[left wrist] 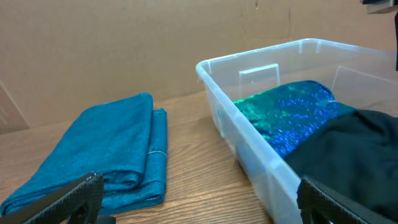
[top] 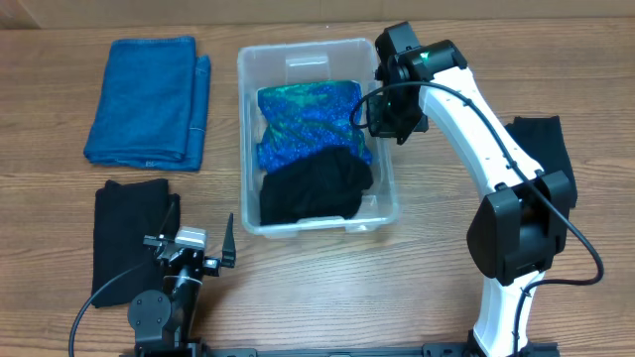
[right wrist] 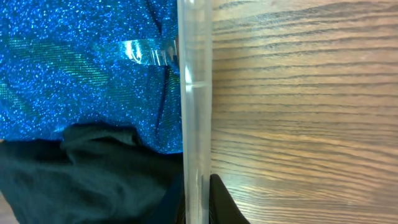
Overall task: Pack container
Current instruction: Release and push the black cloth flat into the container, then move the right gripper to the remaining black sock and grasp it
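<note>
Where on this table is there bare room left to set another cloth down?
Bare wood lies between the container and the near edge of the table, and beyond the right arm at the far right corner. The strip between blue towel and container is narrow. Crowded: near left, with black cloth and left gripper.

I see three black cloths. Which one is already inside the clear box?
The crumpled black cloth at the container's near end, beside the sparkly blue fabric. The left black cloth and right black cloth lie on the table.
</note>
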Motion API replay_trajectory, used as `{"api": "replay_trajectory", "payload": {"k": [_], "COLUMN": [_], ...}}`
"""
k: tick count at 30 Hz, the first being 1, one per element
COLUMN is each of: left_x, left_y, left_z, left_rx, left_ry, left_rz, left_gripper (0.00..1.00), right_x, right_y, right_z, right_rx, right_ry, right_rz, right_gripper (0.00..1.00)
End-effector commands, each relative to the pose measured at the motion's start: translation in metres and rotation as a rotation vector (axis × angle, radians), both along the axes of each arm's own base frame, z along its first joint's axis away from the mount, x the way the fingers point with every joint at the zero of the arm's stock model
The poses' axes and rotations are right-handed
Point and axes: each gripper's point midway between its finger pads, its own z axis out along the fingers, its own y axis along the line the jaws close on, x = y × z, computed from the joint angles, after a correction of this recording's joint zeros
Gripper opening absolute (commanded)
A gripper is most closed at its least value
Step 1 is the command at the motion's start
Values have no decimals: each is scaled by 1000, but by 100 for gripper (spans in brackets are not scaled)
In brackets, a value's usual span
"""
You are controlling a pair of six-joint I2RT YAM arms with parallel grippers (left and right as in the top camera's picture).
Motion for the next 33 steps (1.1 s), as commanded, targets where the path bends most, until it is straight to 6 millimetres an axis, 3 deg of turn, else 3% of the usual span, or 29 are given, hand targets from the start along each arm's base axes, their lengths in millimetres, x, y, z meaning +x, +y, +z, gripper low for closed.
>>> {"api": "replay_trajectory", "payload": {"k": [1, 20, 21, 22, 24, 27, 29, 30, 31, 33], "left_x": [0, 0, 0, 0, 0, 0, 0, 0, 0, 0], "left_y": [2, 2, 2, 2, 2, 2, 2, 2, 2, 2], "left_z": [1, 1, 1, 1, 1, 1, 1, 1, 1, 1], "left_rx": [-10, -10, -10, -10, -10, -10, -10, -10, -10, -10], "left_ry": [-5, -5, -5, -5, -5, -5, -5, -5, -5, -5], "left_rz": [11, 11, 12, 11, 11, 11, 11, 11, 11, 11], "left_gripper": [100, 100, 100, 100, 100, 100, 100, 100, 100, 100], "right_x": [7, 11, 11, 12, 13, 15, 12, 10, 9, 3], "right_y": [0, -16, -17, -17, -16, -16, -17, -21, -30, -58], "right_z": [1, 0, 0, 0, 2, 20, 37, 51, 61, 87], "right_rx": [25, -58, -64, -63, -60, -52, -51, -57, -81, -122], "right_ry": [-4, -45, -46, -46, -51, -66, -71, -78, -87, -115], "right_rz": [-138, 12, 10, 7, 0, -17, -18, -47, -111, -259], "right_gripper": [4, 6, 12, 26, 34, 45, 66, 91, 97, 100]}}
